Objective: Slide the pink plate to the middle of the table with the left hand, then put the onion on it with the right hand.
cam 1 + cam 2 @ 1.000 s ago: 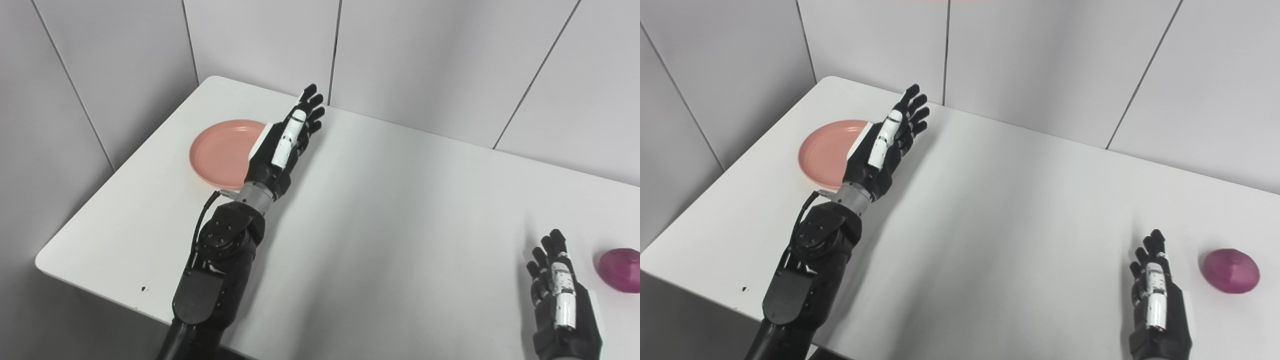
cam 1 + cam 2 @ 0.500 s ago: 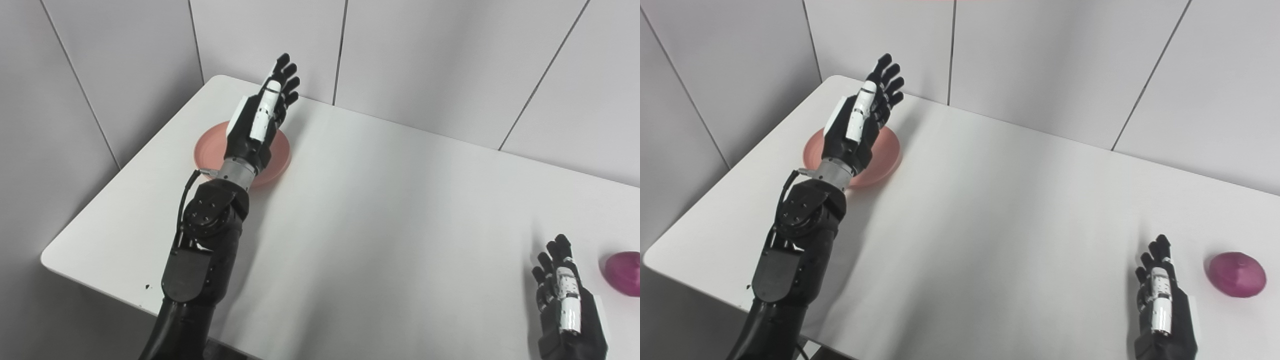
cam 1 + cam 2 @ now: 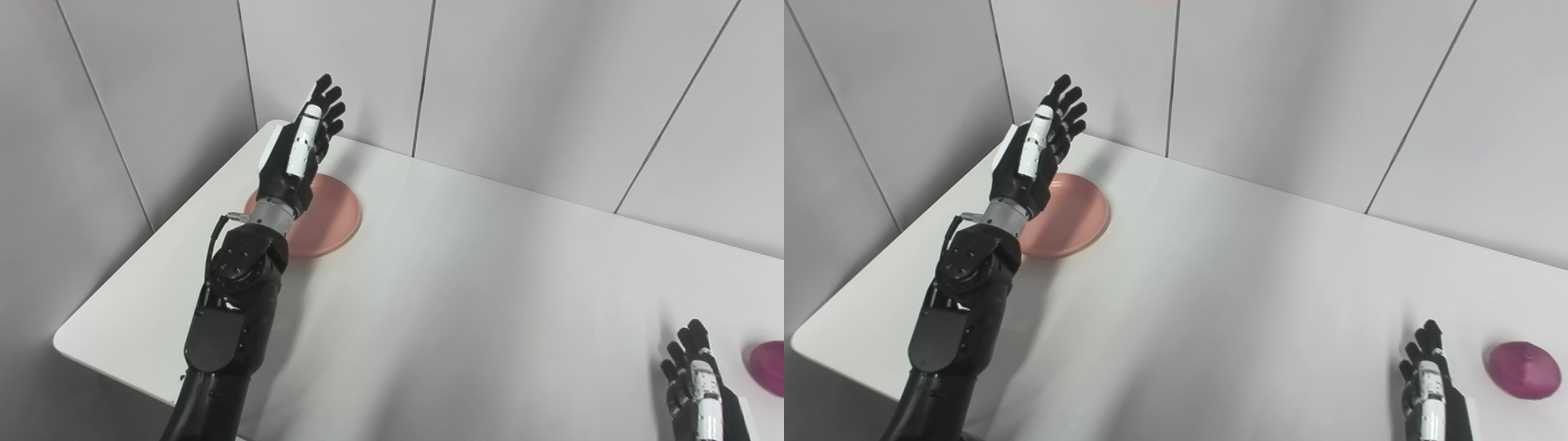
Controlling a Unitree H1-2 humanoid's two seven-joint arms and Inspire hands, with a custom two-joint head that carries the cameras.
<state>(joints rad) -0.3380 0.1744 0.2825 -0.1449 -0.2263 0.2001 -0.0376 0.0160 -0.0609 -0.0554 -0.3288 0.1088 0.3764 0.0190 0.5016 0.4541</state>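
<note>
— Plate (image 3: 1072, 214) first: has it been slid anywhere yet?

— Judging by where it lies, no. It sits close to the far left corner of the table (image 3: 1213, 294), partly under the wrist of the left hand (image 3: 1032, 153), well short of the middle. The left hand is raised above its far-left side, fingers straight and spread, holding nothing, and I see no contact with the rim.

— And the onion (image 3: 1523, 370)?

— Just to the right of the right hand (image 3: 1433, 392), near it but apart. That hand rests low at the near edge, fingers stretched out and empty (only part of it is in view). So both steps look undone.

— Room to move?

— Plenty, I'd say. To the right of the left hand the tabletop is bare white all the way across toward the right hand, so the slide has an open lane. The tight side is the other one: beyond and left of the left hand come the table's rounded corner and the wall panels (image 3: 1090, 55), with little margin. The onion also lies close to the picture's right edge; how much table is past it I cannot tell.
</note>
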